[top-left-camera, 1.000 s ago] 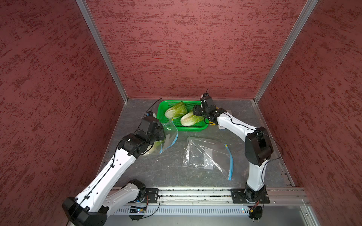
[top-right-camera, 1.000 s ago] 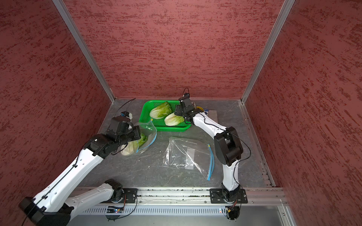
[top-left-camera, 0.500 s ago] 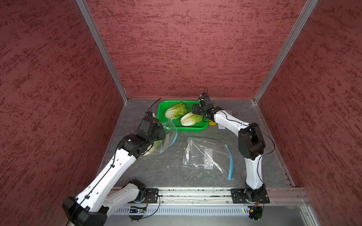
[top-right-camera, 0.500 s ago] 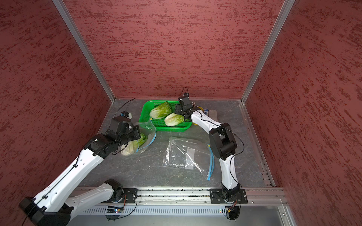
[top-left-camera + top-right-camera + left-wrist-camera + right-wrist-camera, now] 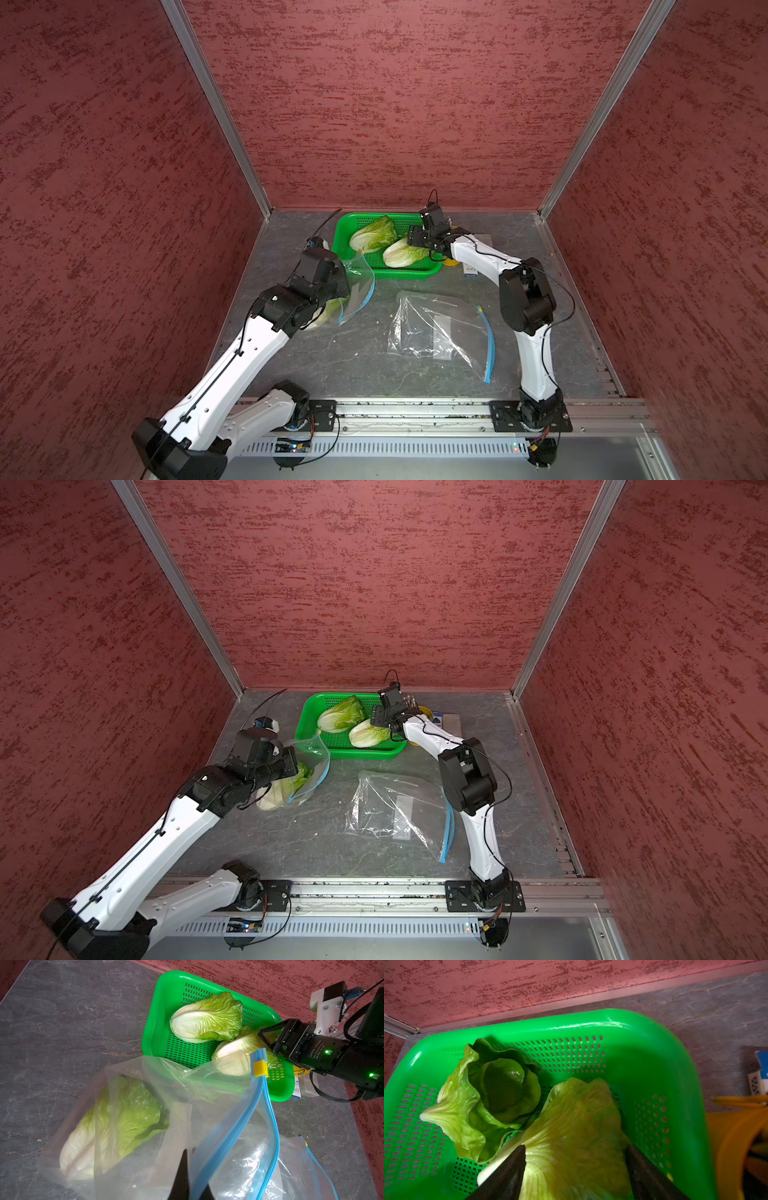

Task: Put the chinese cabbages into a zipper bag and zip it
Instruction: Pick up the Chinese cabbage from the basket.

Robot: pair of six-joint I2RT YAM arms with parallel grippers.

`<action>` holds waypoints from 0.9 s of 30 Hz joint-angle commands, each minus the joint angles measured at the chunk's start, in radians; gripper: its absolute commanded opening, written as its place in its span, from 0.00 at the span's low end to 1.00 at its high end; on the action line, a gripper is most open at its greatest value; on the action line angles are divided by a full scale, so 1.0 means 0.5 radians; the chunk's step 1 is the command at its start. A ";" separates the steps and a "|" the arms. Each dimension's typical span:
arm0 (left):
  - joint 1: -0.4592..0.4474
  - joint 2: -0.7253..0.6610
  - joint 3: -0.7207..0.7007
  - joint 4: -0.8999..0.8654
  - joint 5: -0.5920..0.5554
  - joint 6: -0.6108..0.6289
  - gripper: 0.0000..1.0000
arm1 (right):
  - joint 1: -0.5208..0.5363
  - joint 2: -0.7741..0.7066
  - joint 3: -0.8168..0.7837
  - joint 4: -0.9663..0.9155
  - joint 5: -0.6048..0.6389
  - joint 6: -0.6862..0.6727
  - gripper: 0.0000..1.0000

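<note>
Left jaws, shut on the rim of the clear blue-zippered plastic bag (image 5: 239,1105), hold its mouth up, with one pale green cabbage head (image 5: 124,1118) inside below them; slipping film would collapse the opening. Beyond, right jaws gape astride another crinkled leafy cabbage (image 5: 577,1126) in the green perforated plastic basket (image 5: 643,1053); its loose leaves could tear away.

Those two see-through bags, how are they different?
The held bag contains a cabbage; the loose bag looks empty. The held bag is pinched near its mouth by the left end effector and propped open; the loose bag lies crumpled on the table, untouched. Both are clear plastic with a blue zip strip.
</note>
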 commanded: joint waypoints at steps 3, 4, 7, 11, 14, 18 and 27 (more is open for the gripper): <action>0.002 -0.030 -0.032 0.034 -0.007 -0.015 0.00 | 0.050 -0.073 -0.079 0.018 -0.185 0.022 0.78; 0.002 -0.026 -0.033 0.037 -0.005 -0.015 0.00 | 0.056 -0.088 -0.097 0.032 -0.213 0.034 0.78; 0.002 -0.021 -0.036 0.052 -0.002 -0.018 0.00 | 0.100 -0.130 -0.128 0.057 -0.287 0.053 0.78; 0.002 -0.019 -0.035 0.056 0.001 -0.027 0.00 | 0.171 -0.178 -0.168 0.111 -0.389 0.072 0.78; 0.001 -0.028 -0.049 0.056 0.000 -0.033 0.00 | 0.174 -0.245 -0.233 0.156 -0.425 0.102 0.79; 0.001 -0.028 -0.045 0.059 0.019 -0.021 0.00 | 0.148 -0.337 -0.294 0.151 -0.392 0.077 0.79; -0.001 -0.026 -0.048 0.085 0.041 -0.015 0.00 | -0.018 -0.398 -0.342 0.045 -0.312 0.083 0.80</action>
